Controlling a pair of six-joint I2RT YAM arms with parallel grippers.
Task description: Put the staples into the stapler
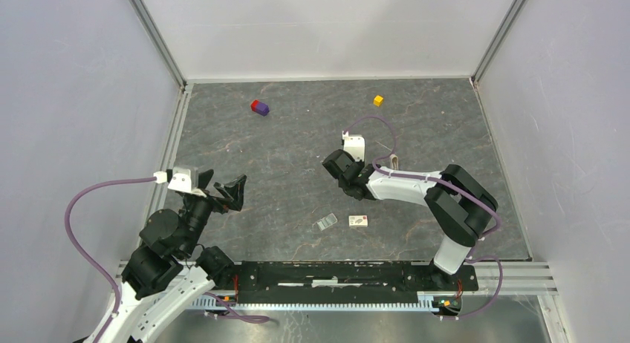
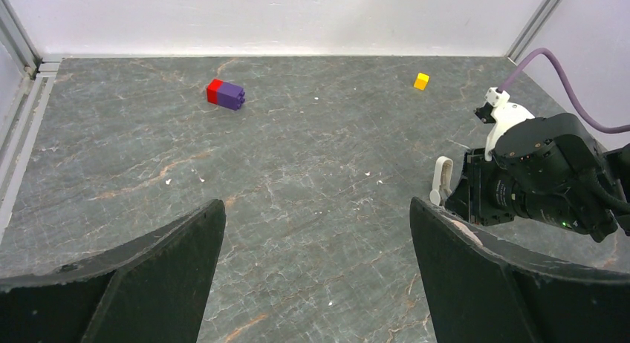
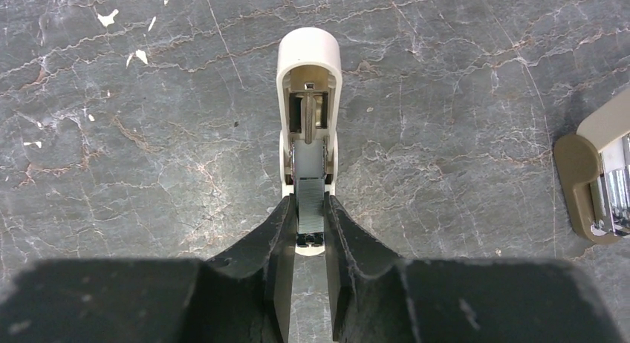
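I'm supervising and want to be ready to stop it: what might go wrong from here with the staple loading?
The right gripper pinches the near end of the open white plastic mini stapler, where the grey staple strip sits; pulling away might drag the strip out or skew it. A beige-and-chrome piece lies close beside it; a sideways swing may knock it.

The light was bright and even, and it came from above. Shadows on the grey worktop (image 1: 297, 150) were soft and faint. In the right wrist view the stapler (image 3: 310, 68) looked sharp, but the black fingers (image 3: 260, 272) of the right tool (image 3: 308, 203) were blurry and very dark near the bottom edge.
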